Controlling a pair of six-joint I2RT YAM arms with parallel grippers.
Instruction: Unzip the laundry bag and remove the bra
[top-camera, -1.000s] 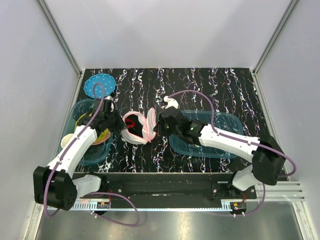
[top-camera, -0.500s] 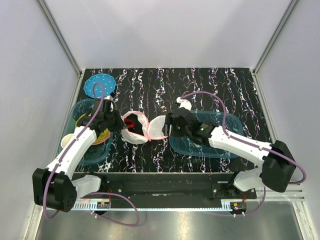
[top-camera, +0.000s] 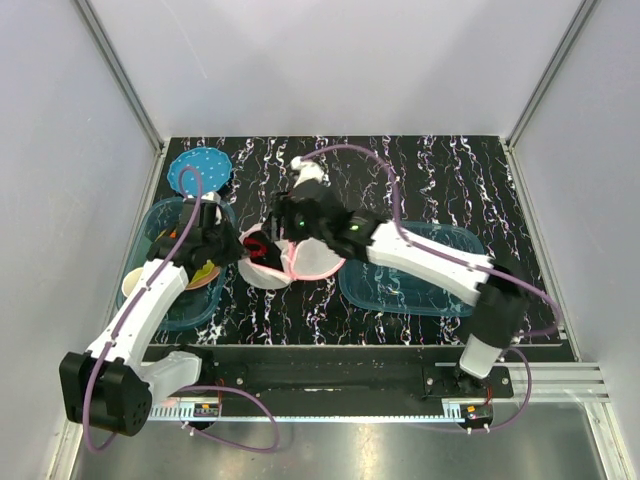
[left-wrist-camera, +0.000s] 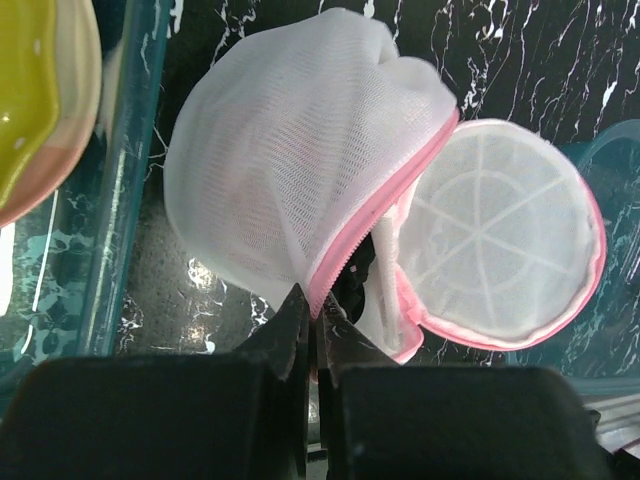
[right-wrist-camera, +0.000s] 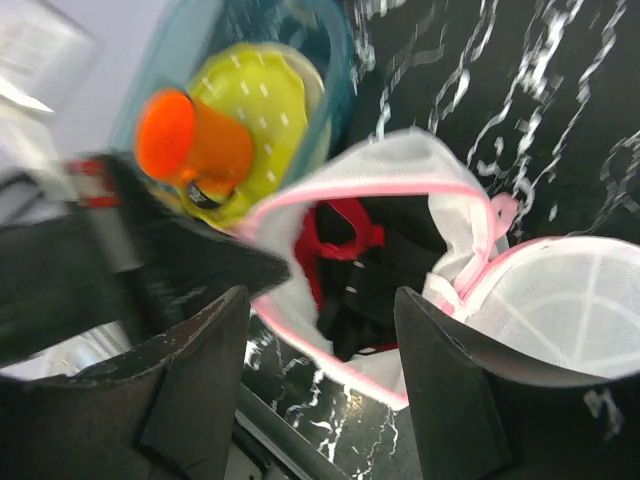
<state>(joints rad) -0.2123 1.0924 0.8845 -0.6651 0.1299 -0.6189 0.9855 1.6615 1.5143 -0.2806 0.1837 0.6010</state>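
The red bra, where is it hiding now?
It lies inside the open laundry bag, centre-left on the table in the top view, right beside the left teal bin.

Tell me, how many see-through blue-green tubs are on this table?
2. The left tub sits along the left side. The right tub lies on the right side, partly covered by the right arm. No third shows.

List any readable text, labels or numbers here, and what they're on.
None readable. The laundry bag, the bra and the teal bin show no print. A pale patch at the top left of the right wrist view is too blurred to tell.
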